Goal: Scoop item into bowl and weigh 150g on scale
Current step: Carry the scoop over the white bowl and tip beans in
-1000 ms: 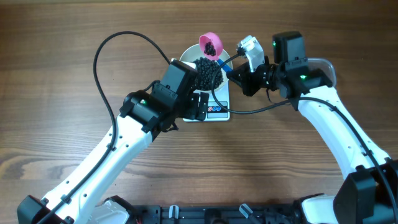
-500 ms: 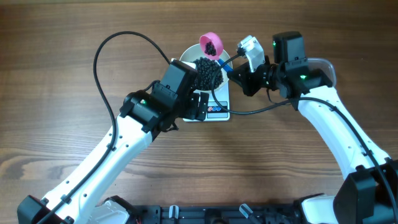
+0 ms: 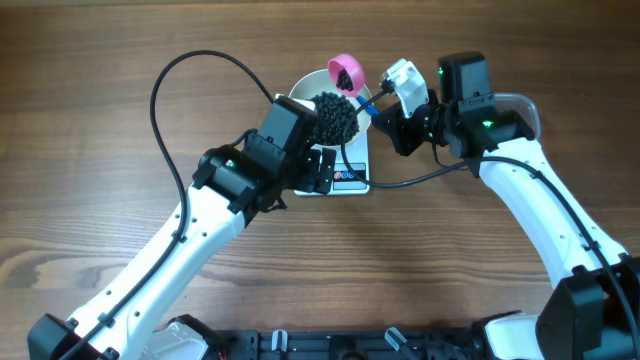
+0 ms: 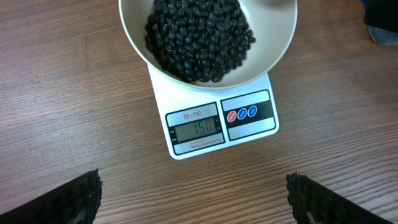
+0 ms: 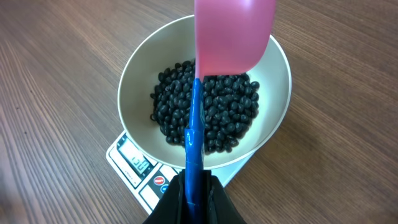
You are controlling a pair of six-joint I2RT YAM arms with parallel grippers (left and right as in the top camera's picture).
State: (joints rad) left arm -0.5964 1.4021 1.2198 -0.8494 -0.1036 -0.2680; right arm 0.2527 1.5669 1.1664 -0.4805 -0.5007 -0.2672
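The white bowl (image 3: 303, 92) sits on the scale (image 3: 352, 180) with a heap of black beans, the item (image 3: 336, 118), in it. In the left wrist view the scale's display (image 4: 198, 128) reads 150 below the bowl (image 4: 281, 37) and the item (image 4: 199, 37). My right gripper (image 5: 196, 200) is shut on the blue handle (image 5: 194, 134) of the pink scoop (image 5: 233, 31), which hangs over the bowl's far rim (image 5: 277, 74). From overhead the scoop (image 3: 346, 71) looks dark inside. My left gripper (image 4: 194, 199) stands open over bare wood in front of the scale, with nothing between its fingers (image 4: 74, 199).
A clear plastic tub (image 3: 524, 104) shows partly under the right arm at the right. A black cable (image 3: 165, 85) loops over the table at the left. The two arms flank the scale closely on both sides.
The pink scoop has shifted slightly to the right above the bowl's rim as the right wrist turned a little. The left arm has not moved.
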